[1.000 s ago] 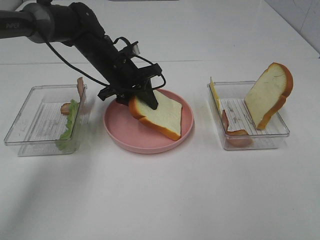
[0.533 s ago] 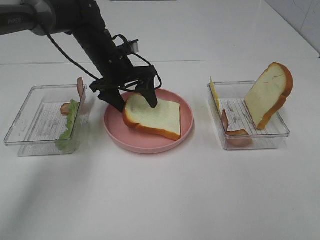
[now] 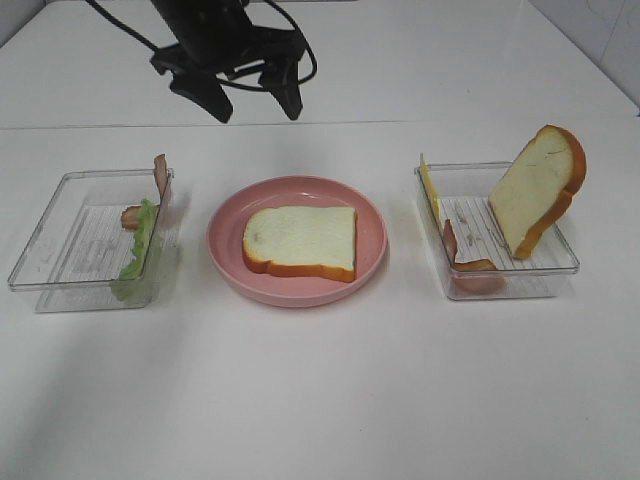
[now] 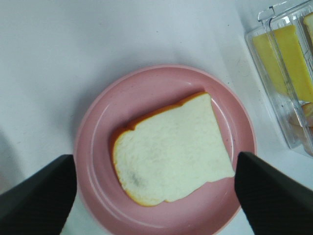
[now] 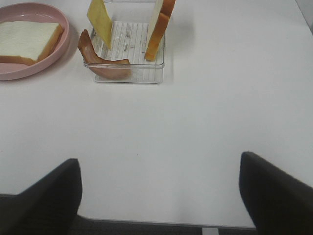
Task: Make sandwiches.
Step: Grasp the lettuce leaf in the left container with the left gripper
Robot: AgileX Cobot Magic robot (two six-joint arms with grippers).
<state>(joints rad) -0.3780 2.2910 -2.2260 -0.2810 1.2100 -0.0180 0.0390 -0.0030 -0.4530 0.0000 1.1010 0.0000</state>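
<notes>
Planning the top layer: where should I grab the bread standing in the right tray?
Take the bread slice by its rounded upper crust, coming down from above and closing across its two flat faces. It stands tilted in the tray, top well above the rim, lower edge walled in.

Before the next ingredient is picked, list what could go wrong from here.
1. The lettuce is pressed against the wall of the left container; the open left gripper may strike the wall or drag the container.
2. The upright bread slice only leans in the right container; reaching for the cheese in the same container could topple it.
3. The cheese stands thin on edge, so a pinch may slip.
</notes>
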